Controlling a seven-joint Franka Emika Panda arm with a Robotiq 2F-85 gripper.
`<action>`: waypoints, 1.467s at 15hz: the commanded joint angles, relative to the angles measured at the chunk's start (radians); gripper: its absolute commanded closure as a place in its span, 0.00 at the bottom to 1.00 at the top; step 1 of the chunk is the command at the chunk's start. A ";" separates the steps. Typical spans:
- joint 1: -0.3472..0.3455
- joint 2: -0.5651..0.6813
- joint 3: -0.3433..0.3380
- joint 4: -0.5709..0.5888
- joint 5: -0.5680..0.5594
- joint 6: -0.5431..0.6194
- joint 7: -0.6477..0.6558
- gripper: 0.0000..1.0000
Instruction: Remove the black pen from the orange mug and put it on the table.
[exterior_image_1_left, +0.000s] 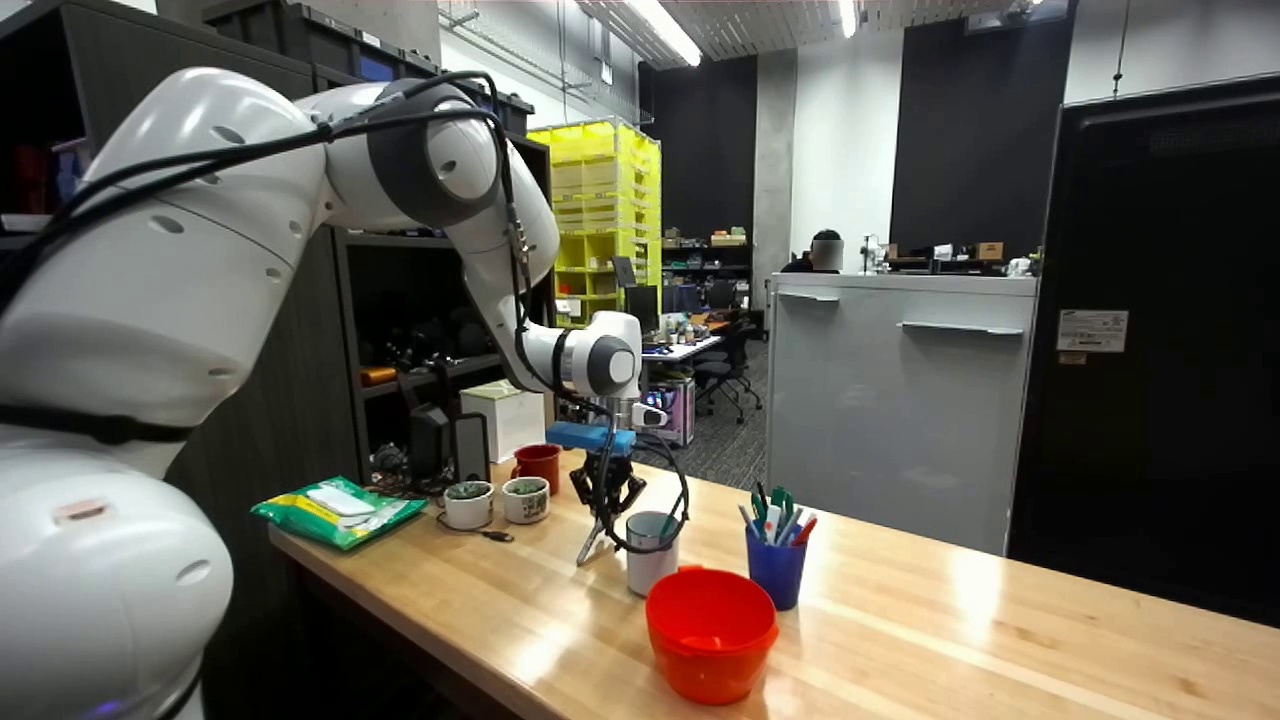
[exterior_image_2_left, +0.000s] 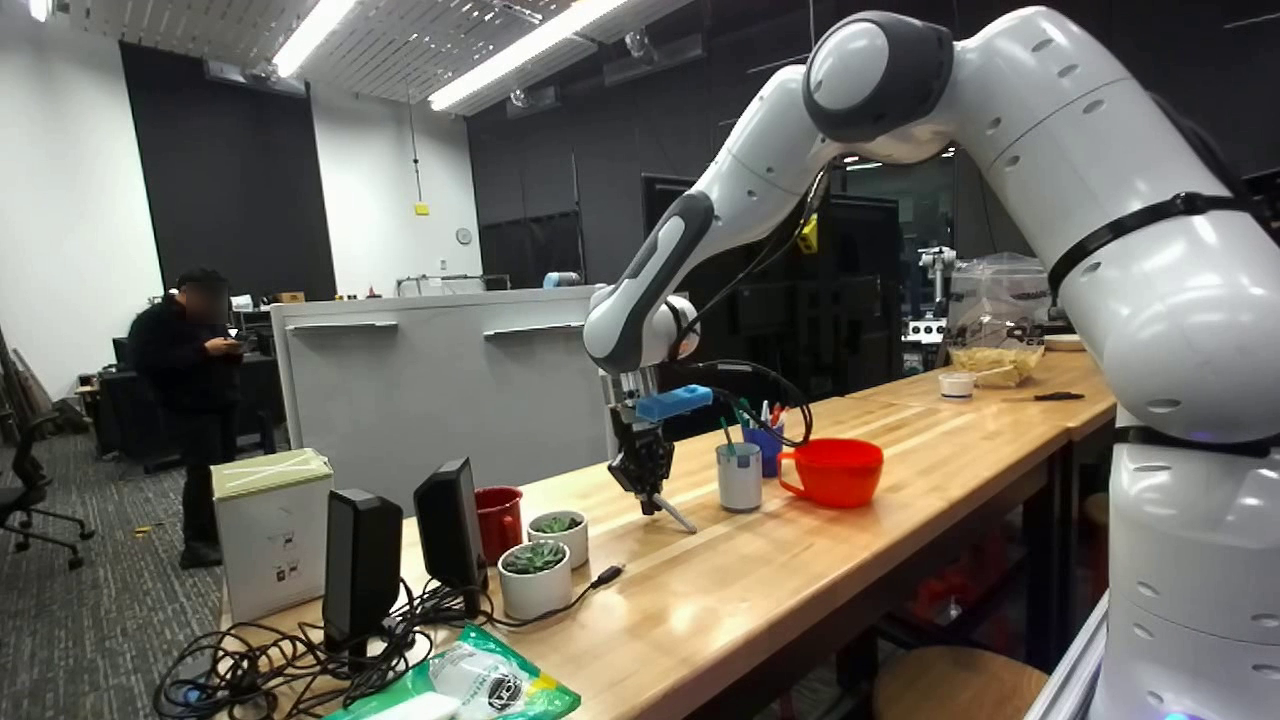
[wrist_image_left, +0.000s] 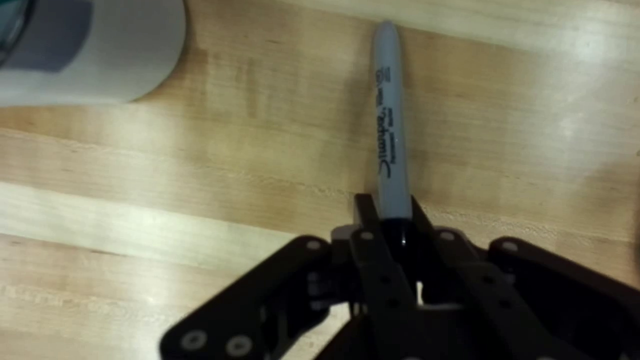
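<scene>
Pinching the black pen (wrist_image_left: 392, 130) by its dark end, the fingers (wrist_image_left: 374, 260) press in from both sides, while the grey, lettered barrel slants down and outward over the surface (exterior_image_2_left: 740, 590). The wrist view shows the barrel's rounded end free; whether it touches the surface cannot be told. The pen is out of the orange mug (exterior_image_1_left: 711, 640), which stands upright and apart from it in both exterior views. Between the black pen and the orange mug stands a slim white-grey cup (exterior_image_1_left: 648, 577) with a green pen (exterior_image_2_left: 727, 436) leaning in it; the cup's wall and part of its rim show in a corner of the wrist view. Near the orange mug is a small blue cup (exterior_image_1_left: 775, 575) crowded with coloured pens (exterior_image_1_left: 771, 523). On the opposite side of the fingers from these cups, in both exterior views, are a red mug (exterior_image_2_left: 500, 525), two white pots (exterior_image_2_left: 535, 597) with leafy plants (exterior_image_2_left: 533, 557), dark speakers (exterior_image_2_left: 362, 560) and a pale box (exterior_image_2_left: 270, 540). A green packet (exterior_image_1_left: 340, 530) lies near the pots, close to the surface's edge.
</scene>
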 joint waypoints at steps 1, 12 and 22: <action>0.006 0.000 -0.006 0.002 0.004 -0.002 -0.002 0.96; 0.027 -0.024 -0.008 -0.010 -0.018 -0.002 0.012 0.08; 0.077 -0.132 -0.017 -0.031 -0.066 -0.025 0.112 0.00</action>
